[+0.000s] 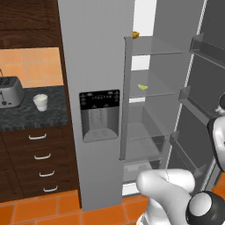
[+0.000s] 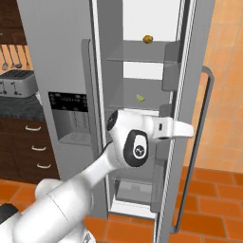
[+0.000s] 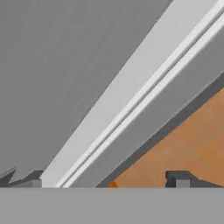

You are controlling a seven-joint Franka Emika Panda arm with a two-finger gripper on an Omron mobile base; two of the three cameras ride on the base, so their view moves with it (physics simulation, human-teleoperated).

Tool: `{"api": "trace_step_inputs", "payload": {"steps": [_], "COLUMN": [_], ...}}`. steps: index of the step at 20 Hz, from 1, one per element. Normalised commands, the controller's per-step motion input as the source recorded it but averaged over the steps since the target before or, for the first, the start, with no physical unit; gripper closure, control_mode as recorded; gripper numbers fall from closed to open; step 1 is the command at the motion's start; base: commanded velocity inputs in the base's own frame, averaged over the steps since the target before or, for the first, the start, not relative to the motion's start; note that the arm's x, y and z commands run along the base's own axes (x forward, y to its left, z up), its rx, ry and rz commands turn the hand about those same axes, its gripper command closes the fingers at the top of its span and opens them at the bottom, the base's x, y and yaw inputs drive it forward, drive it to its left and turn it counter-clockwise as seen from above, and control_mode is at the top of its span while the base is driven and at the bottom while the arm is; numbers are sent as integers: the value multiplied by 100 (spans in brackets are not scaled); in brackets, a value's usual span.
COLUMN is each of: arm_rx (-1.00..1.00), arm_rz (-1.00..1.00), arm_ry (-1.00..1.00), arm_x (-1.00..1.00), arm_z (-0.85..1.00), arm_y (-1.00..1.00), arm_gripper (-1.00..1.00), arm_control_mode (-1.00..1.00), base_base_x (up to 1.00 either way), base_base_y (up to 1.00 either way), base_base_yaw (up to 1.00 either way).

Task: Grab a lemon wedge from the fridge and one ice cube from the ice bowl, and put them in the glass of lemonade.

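The grey fridge (image 1: 96, 52) stands with its right door (image 1: 211, 83) swung open. The lemon wedge (image 1: 143, 87) (image 2: 140, 98) is a tiny yellow-green slice lying on the middle glass shelf. On the dark counter to the left of the fridge sits the glass of lemonade (image 1: 40, 102). My arm reaches up in front of the open compartment, with its wrist (image 2: 173, 128) at the door's inner edge, below and right of the wedge. My gripper (image 3: 105, 181) is open with nothing between its fingertips (image 3: 179, 178); it faces the door edge and the orange tiled wall. The ice cube and ice bowl are out of view.
A small brownish-yellow lump (image 1: 136, 34) (image 2: 148, 39) rests on the top shelf. A toaster (image 1: 9, 91) stands on the counter left of the glass. The door's long handle (image 2: 203, 142) and its shelves (image 1: 206, 46) jut out on the right. Drawers (image 1: 41, 154) sit under the counter.
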Motion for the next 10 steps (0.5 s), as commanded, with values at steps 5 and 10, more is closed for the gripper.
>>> {"api": "trace_step_inputs", "payload": {"steps": [5,10], "arm_rx": [-3,-1], "arm_rz": [0,12], "arm_ry": [-7,4], "arm_x": [-62,-64], "arm_z": [62,58], "arm_y": [58,99], "arm_gripper": [-100,-100], "arm_control_mode": [-100,-100], "base_base_x": [0,0], "base_base_y": [0,0], "base_base_yaw": [0,0]}}
